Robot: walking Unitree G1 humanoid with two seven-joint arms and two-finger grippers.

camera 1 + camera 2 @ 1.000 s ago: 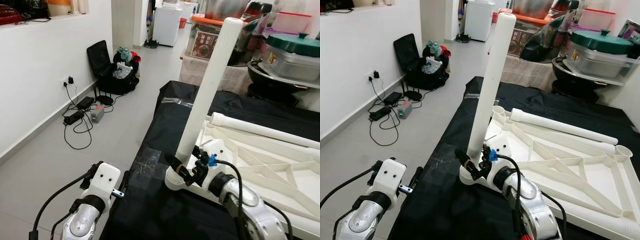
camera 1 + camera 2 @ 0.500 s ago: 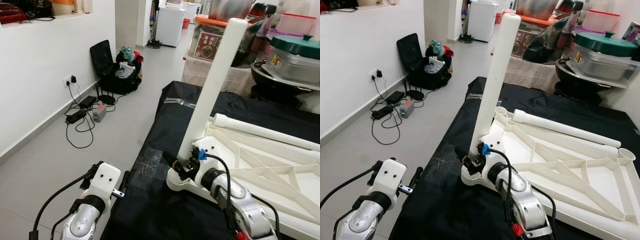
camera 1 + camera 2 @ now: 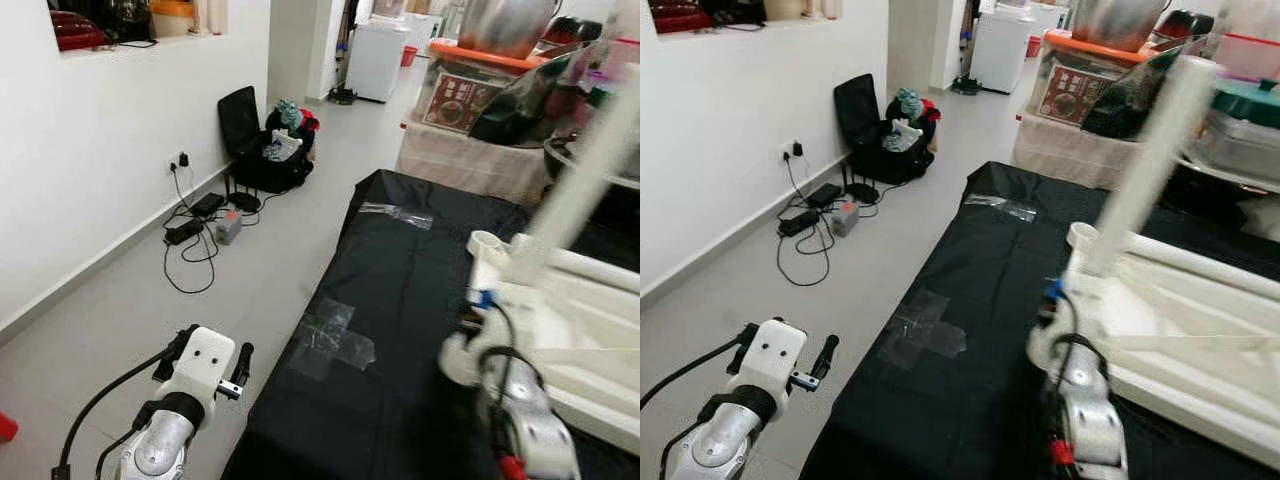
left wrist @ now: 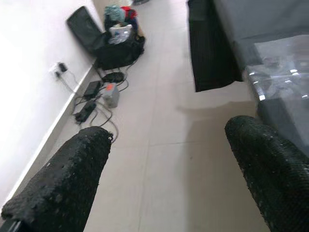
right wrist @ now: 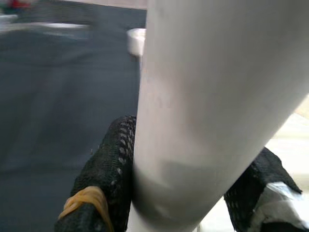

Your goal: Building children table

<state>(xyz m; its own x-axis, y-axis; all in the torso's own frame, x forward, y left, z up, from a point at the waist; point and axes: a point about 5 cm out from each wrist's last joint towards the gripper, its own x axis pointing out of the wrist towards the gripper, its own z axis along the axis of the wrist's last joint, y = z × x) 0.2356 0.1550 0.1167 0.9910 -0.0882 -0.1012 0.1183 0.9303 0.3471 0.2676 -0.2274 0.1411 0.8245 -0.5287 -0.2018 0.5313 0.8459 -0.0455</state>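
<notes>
The white table top lies upside down on a black-covered table. A white table leg stands tilted in its near corner socket, blurred in both eye views. My right gripper is shut on the base of that leg. The right wrist view shows the leg squeezed between the black fingers. A second white leg lies along the far side of the top. My left gripper hangs open over the floor beside the table, holding nothing.
A patch of clear tape marks the black cover near its edge. On the floor to the left are a black bag and cables with power adaptors by the white wall. Pots and boxes crowd the back.
My right gripper is moving the table top and leg to the right over the black cover, so they now sit further right and look blurred. The right gripper still grips the leg's base. The left arm hangs as before.
</notes>
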